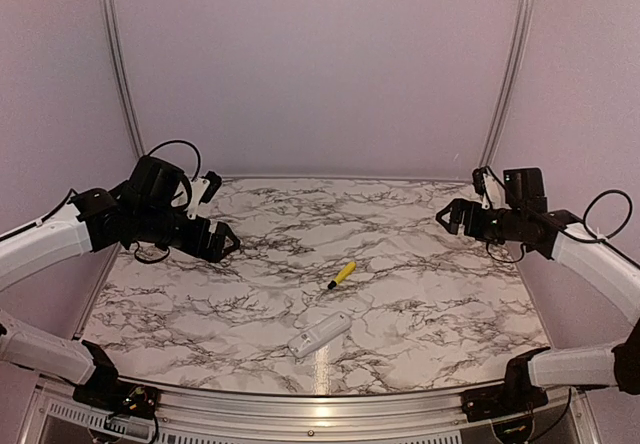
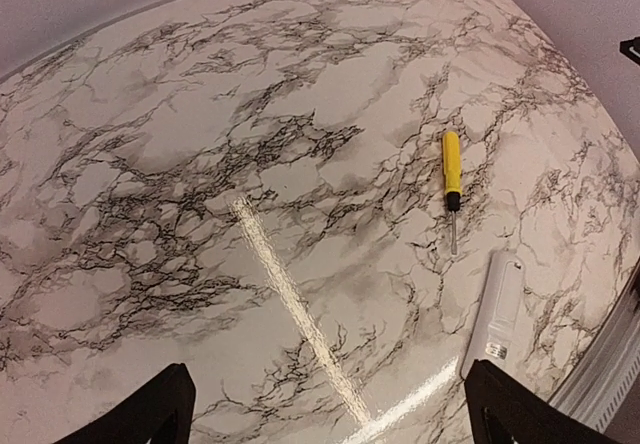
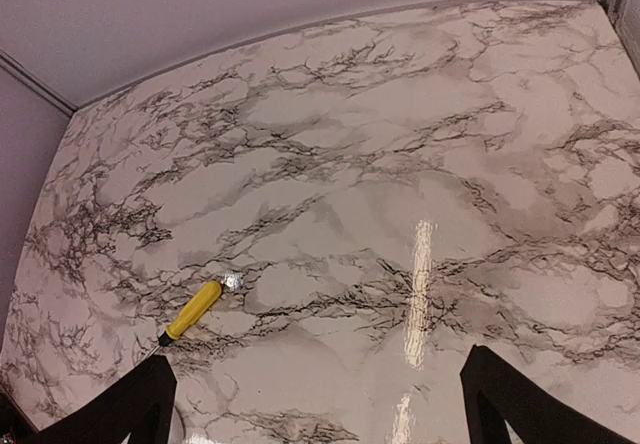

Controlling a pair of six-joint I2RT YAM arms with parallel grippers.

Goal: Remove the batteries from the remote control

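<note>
While both arms hung raised at opposite sides of the white, grey-veined marble-patterned tabletop, the left gripper and the right gripper each had black fingers spread wide, pinching nothing. The slim white rectangular plastic remote control lay flat near the tabletop's front edge, between the arms, untouched. Just beyond it, apart, lay a yellow-handled screwdriver, its dark tip nearer the remote control.

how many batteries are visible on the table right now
0. No batteries show on the marble table. Any may be hidden inside the white remote control, which lies near the front edge, just nearer than the yellow screwdriver.
</note>
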